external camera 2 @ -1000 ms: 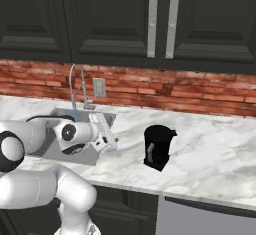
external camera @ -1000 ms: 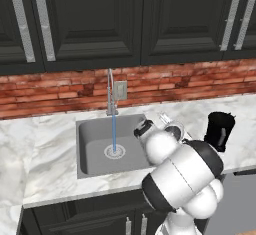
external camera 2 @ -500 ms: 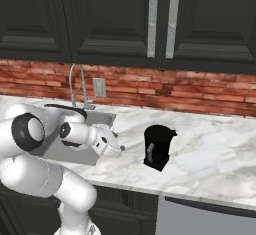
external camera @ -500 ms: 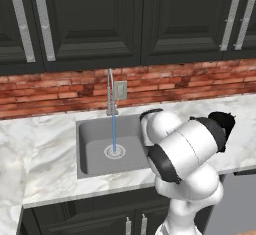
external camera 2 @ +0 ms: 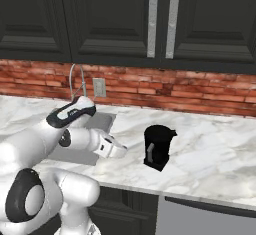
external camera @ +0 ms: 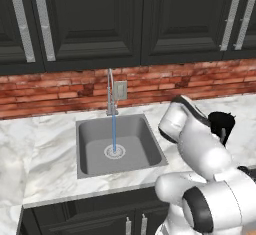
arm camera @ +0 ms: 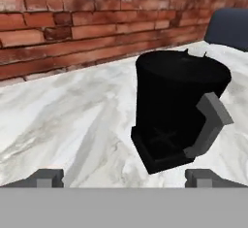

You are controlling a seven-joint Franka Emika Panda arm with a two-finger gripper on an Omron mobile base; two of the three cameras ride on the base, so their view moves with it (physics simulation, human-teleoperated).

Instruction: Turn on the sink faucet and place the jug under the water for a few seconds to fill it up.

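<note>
The jug [arm camera: 180, 110] I see is black, cylindrical, with a grey side handle; it stands upright on the marble bench [external camera 2: 215, 151], right of the sink [external camera: 120, 144], handle facing my camera; my claw [arm camera: 123, 177] stands wide, empty, short of it.

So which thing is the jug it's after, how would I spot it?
Find the grey sink set in the white marble counter, below the brick wall. Look along the counter to the side away from the faucet: the jug stands there, upright. It is a small black cylinder with an open top and a grey side handle, the only black thing on the pale marble.
</note>
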